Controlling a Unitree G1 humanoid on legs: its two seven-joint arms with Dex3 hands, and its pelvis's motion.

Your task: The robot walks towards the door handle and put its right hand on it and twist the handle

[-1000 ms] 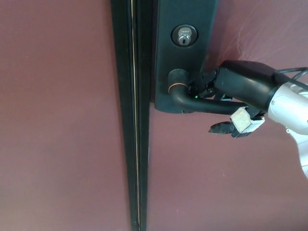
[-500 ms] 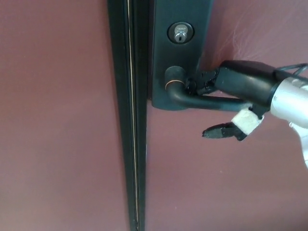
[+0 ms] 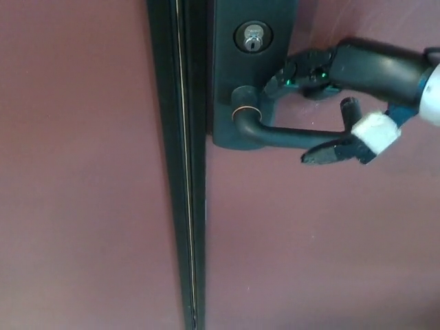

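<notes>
Dark metal lever handle sits on a black plate at the top centre of the view, on a maroon door. Keyhole directly above the lever's pivot. Black door edge strip runs vertically just left of the plate.

Right hand enters from upper right. Its fingers reach over the lever toward the plate; the thumb, with a white taped patch behind it, lies under the lever's free end. Lever passes between fingers and thumb — they are apart, straddling it loosely, not clamped. Contact appears at most light; exact touch point at the free end is hidden by the thumb. Left hand not visible.

Handling judgement: the lever is rigid, smooth and probably slippery, sprung against rotation, so it should resist and want to return. Best purchase is near the free end, far from the pivot, where leverage is greatest. Pressing down from above with the fingers suits a lever better than pinching — the thumb beneath would block a downward turn unless it moves with the lever.

Risk: fingers sliding off the rounded bar toward the tip.
</notes>
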